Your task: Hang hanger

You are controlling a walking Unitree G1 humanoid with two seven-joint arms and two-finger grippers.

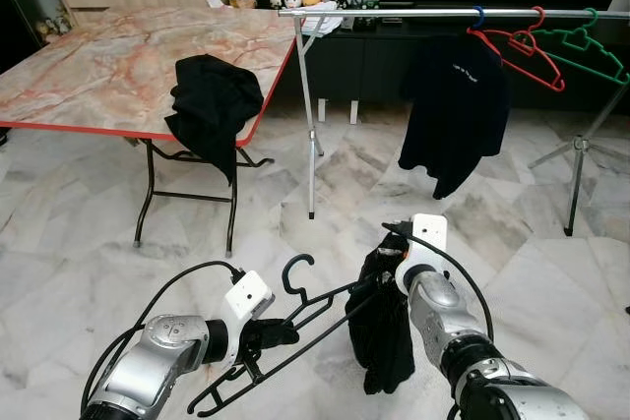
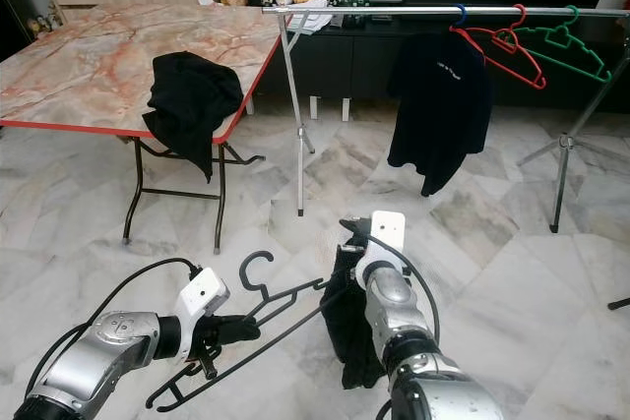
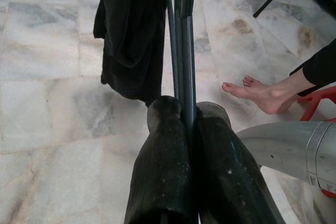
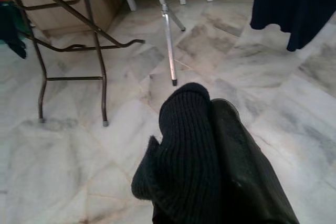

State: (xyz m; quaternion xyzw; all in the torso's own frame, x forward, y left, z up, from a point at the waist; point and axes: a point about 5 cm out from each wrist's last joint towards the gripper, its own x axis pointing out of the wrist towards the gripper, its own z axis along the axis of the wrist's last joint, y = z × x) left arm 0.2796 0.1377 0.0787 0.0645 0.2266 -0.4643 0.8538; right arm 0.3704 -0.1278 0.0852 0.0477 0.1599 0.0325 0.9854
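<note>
While both arms reach forward low over the marble floor (image 1: pixel 551 272), the scene counts out like this:

Left hand (image 1: pixel 258 334): one, near left; its two black fingers (image 3: pixel 163 171) are pressed together on the bars of the black hanger (image 1: pixel 295 327).
Black hanger: one, tilted, hook (image 1: pixel 296 270) uppermost, running from the left hand across to the dark garment (image 1: pixel 382 327) on its right end.
Right hand (image 1: pixel 392 255): one, near centre; its fingers are clamped on a fold of the dark garment, ribbed cloth bunched over one finger (image 4: pixel 247 171) in the right wrist view.
Dark garment: one, hanging limp just beneath the right hand, above the floor.
Rail (image 1: pixel 443 13): one metal bar, far right, on thin legs.
Hangers on the rail: three, blue-hooked, red (image 1: pixel 532 51) and green (image 1: pixel 586 51), side by side.
Black shirt (image 1: pixel 455 110): one, hanging from the rail.
Surface (image 1: pixel 118 61): one marble-patterned folding top, far left, with one black cloth (image 1: pixel 210 105) draped over its near edge.
Bare foot (image 3: pixel 257 93): one, a person's, on the floor in the left wrist view.
</note>
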